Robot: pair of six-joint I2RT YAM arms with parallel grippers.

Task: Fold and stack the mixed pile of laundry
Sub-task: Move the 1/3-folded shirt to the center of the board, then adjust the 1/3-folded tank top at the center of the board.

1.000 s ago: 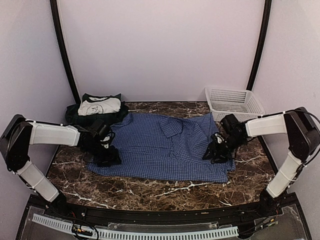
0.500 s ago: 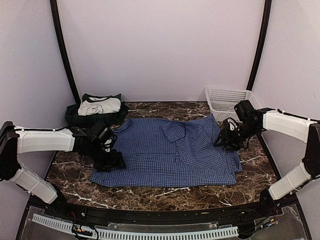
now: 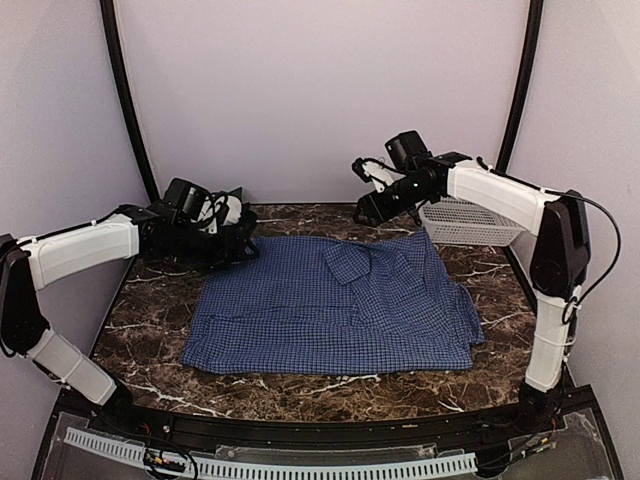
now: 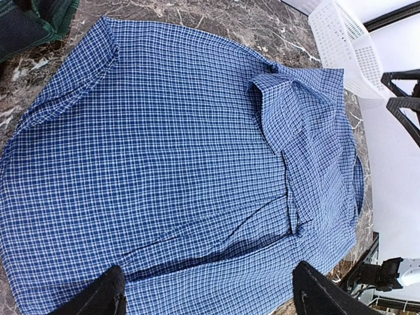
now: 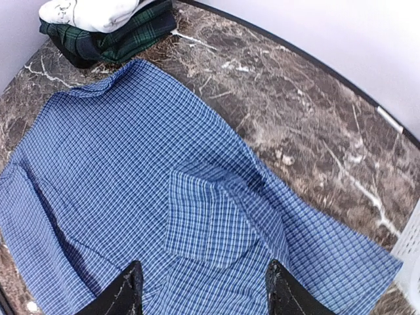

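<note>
The blue-and-white check shirt (image 3: 335,305) lies spread flat across the middle of the marble table (image 3: 300,385), with a small flap folded over near its upper centre.

From above, the folded stack in the upper left corner is largely hidden behind the left arm's wrist. The right wrist camera shows it plainly at the upper left of its frame: a white garment (image 5: 92,12) resting on a dark green plaid garment (image 5: 115,41), just beyond the shirt's corner. The left wrist camera catches only a dark green edge of that stack at its upper left. It also shows the white lattice basket (image 4: 348,46) at its upper right, which the right arm partly covers in the overhead view.

The left arm stretches from the lower left toward the upper left. The left gripper (image 4: 210,300) hovers above the shirt with its fingers spread wide and nothing between them. The right arm rises along the right edge and reaches to the top centre. The right gripper (image 5: 205,292) hangs above the shirt, its fingers apart and empty.
</note>
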